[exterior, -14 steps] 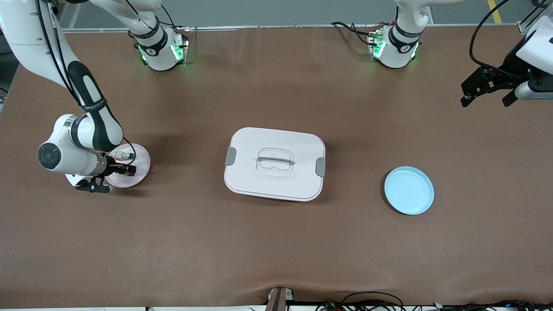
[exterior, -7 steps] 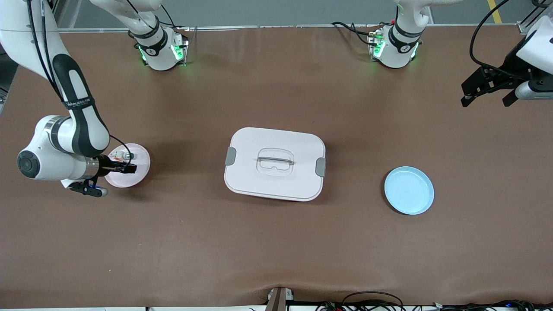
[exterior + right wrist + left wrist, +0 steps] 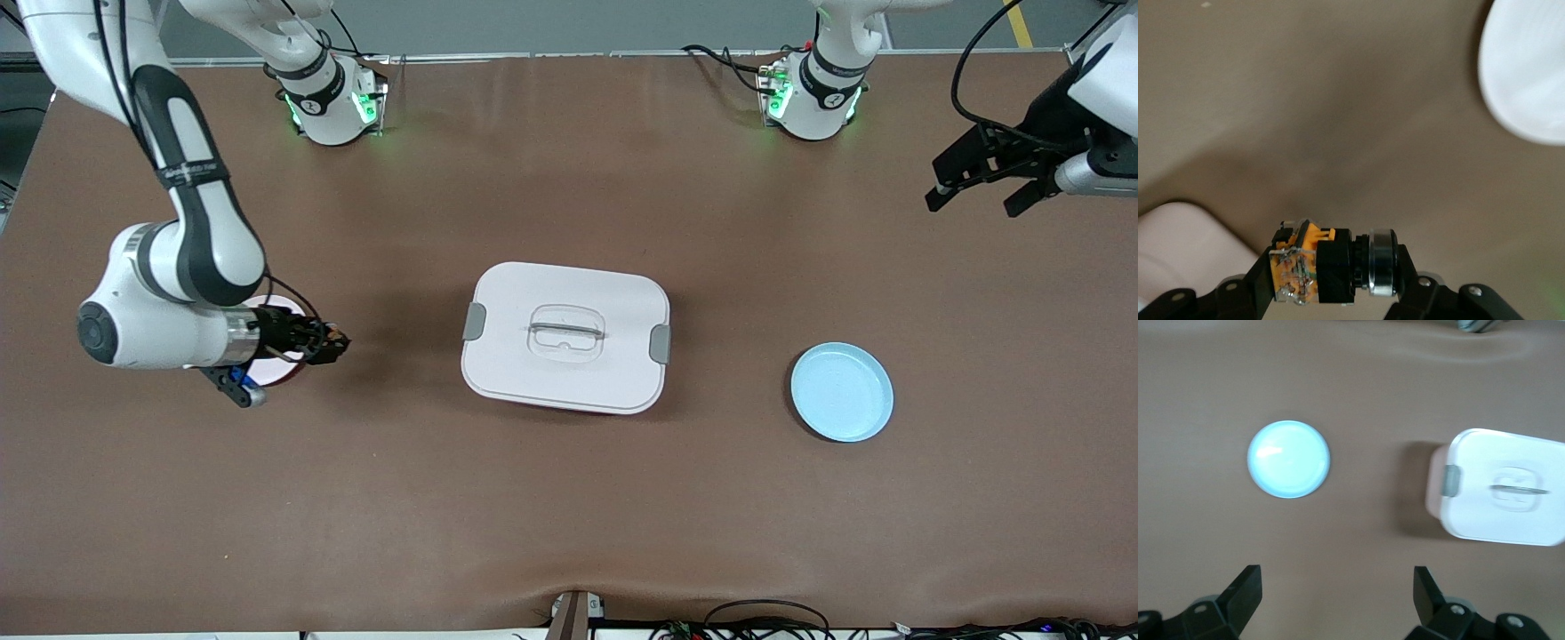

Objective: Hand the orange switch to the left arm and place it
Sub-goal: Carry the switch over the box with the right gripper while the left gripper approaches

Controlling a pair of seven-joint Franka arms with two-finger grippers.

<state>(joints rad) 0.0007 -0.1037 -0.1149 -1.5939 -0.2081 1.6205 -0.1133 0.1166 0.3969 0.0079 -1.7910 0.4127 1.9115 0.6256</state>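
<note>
My right gripper [image 3: 325,343] is shut on the orange switch [image 3: 334,339] and holds it over the table between the pink plate [image 3: 274,373] and the box [image 3: 565,336]. In the right wrist view the switch [image 3: 1328,263] lies crosswise between the fingers of the right gripper [image 3: 1333,270], with its orange and black body and silver ring showing. The white box with grey latches sits mid-table and also shows in the left wrist view [image 3: 1501,487]. My left gripper [image 3: 973,182] is open and empty, waiting high over the left arm's end of the table, and it also shows in the left wrist view [image 3: 1336,590].
A light blue plate [image 3: 841,392] lies between the box and the left arm's end of the table, and it also shows in the left wrist view [image 3: 1289,459]. My right arm covers most of the pink plate. Cables lie along the table's near edge [image 3: 765,622].
My right gripper has risen off the pink plate with the orange switch and moved toward the box. My left gripper has shifted slightly toward the table's middle.
</note>
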